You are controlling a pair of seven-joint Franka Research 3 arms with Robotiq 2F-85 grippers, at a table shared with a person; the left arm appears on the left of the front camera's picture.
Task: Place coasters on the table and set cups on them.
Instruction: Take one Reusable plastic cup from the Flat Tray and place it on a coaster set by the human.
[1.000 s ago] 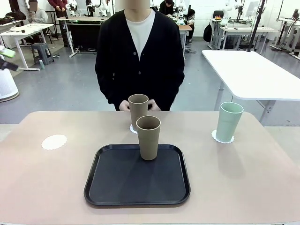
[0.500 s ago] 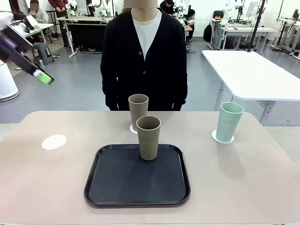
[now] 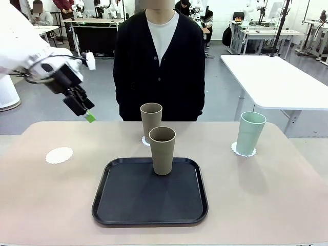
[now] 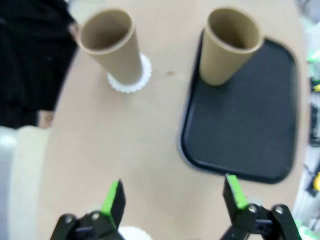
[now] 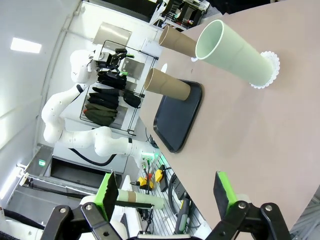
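One tan cup (image 3: 151,121) stands on a lacy white coaster (image 4: 130,80) at the far middle of the table (image 3: 266,195). A second tan cup (image 3: 162,150) stands upright on the back part of the black tray (image 3: 149,205). At the right, the mint green cup (image 3: 250,132) sits on its own coaster (image 3: 243,150). A bare coaster (image 3: 59,155) lies at the left. My left gripper (image 3: 87,114) hangs open in the air above the table's far left. In its wrist view, the left gripper (image 4: 174,197) holds nothing. My right gripper (image 5: 165,192) is open and empty, well away from the mint cup (image 5: 235,52).
A person in a black cardigan (image 3: 158,61) stands at the far edge, hands down behind the table. A white-topped table (image 3: 277,82) stands behind to the right. Bare tabletop lies to the left and right of the tray.
My left arm has swung in from the upper left and come down toward the table. The person's hands have drawn back from the far tan cup.
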